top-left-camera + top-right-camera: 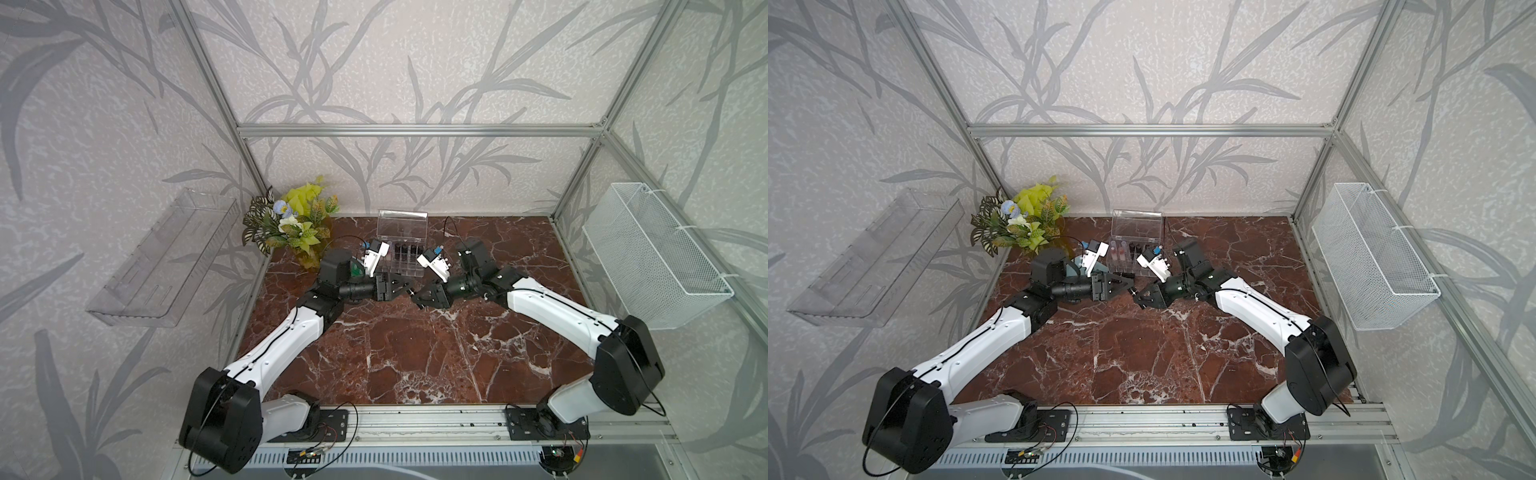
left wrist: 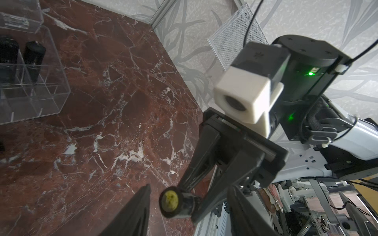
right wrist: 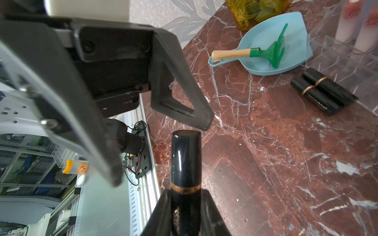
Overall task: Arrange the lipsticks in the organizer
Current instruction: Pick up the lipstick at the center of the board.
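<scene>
Right gripper (image 3: 186, 194) is clamped on a lipstick (image 3: 186, 159), gripping just below its thin gold band and holding it off the table (image 1: 415, 357), a little in front of the organizer (image 1: 409, 272). The lipstick is slim, glossy black and flat-topped (its free end (image 2: 169, 202) looks yellowish in the left wrist view).

Left gripper (image 1: 406, 287) meets it nose to nose. Its fingers are spread on either side of that free end, with a gap visible, so it isn't gripping anything.

The organizer is clear acrylic, with its lid standing open at the back. Black tubes (image 1: 405, 251) stand upright in its cells, and pink tubes (image 1: 1121, 251) stand at the end nearer the plant (image 1: 291, 224).

A spare pair (image 3: 323, 92) of black lipsticks with the same gold bands lies side by side on the table, touching each other, just beside the organizer's wall.
</scene>
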Controlling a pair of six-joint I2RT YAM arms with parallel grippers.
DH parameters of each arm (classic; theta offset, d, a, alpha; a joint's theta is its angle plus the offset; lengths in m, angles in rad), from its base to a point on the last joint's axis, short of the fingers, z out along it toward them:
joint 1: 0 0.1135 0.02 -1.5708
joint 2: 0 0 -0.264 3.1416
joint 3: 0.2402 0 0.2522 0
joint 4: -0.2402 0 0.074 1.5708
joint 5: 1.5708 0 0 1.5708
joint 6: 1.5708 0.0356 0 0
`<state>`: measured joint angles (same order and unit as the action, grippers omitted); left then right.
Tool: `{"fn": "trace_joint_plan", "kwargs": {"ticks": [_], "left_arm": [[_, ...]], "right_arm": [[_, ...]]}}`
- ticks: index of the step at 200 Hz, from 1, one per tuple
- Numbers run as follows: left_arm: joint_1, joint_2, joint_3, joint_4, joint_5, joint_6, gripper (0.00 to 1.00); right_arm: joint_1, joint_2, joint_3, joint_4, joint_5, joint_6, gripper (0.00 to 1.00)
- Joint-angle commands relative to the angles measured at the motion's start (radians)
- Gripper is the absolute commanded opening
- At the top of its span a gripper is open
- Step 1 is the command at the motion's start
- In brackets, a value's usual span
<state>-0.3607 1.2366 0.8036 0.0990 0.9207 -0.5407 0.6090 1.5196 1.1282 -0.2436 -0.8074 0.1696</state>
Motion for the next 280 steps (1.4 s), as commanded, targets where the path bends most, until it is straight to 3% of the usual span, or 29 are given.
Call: {"fn": "trace_joint_plan", "kwargs": {"ticks": [1,40,97,111,127,159,187,234,280], "left_arm": [[-0.006,-0.006,0.019,-0.036,-0.029,0.048,0.60],[-0.007,-0.010,0.017,-0.019,-0.054,0.037,0.59],[-0.026,-0.015,-0.008,0.059,0.001,-0.014,0.38],[-0.030,-0.018,-0.015,0.062,0.008,-0.016,0.37],[-0.034,-0.021,-0.017,0.055,0.010,-0.012,0.39],[-0.035,-0.031,-0.032,0.045,0.002,-0.006,0.59],[-0.035,-0.043,-0.043,0.042,-0.002,-0.004,0.60],[-0.038,-0.062,-0.048,0.058,0.005,-0.018,0.43],[-0.046,-0.053,-0.066,0.079,0.008,-0.024,0.38]], "right_arm": [[0.001,-0.032,0.001,0.043,-0.038,0.010,0.20],[0.001,-0.032,0.002,0.045,-0.044,0.013,0.20],[0.001,-0.029,0.002,0.041,-0.032,0.009,0.20],[0.001,-0.030,0.002,0.041,-0.029,0.010,0.20],[0.001,-0.033,0.002,0.040,-0.027,0.008,0.20],[0.002,-0.038,0.001,0.035,-0.020,0.005,0.20],[0.001,-0.035,0.001,0.029,-0.012,-0.001,0.20],[0.001,-0.033,0.004,0.027,-0.013,-0.001,0.20],[0.000,-0.029,0.005,0.028,-0.018,0.001,0.20]]}}
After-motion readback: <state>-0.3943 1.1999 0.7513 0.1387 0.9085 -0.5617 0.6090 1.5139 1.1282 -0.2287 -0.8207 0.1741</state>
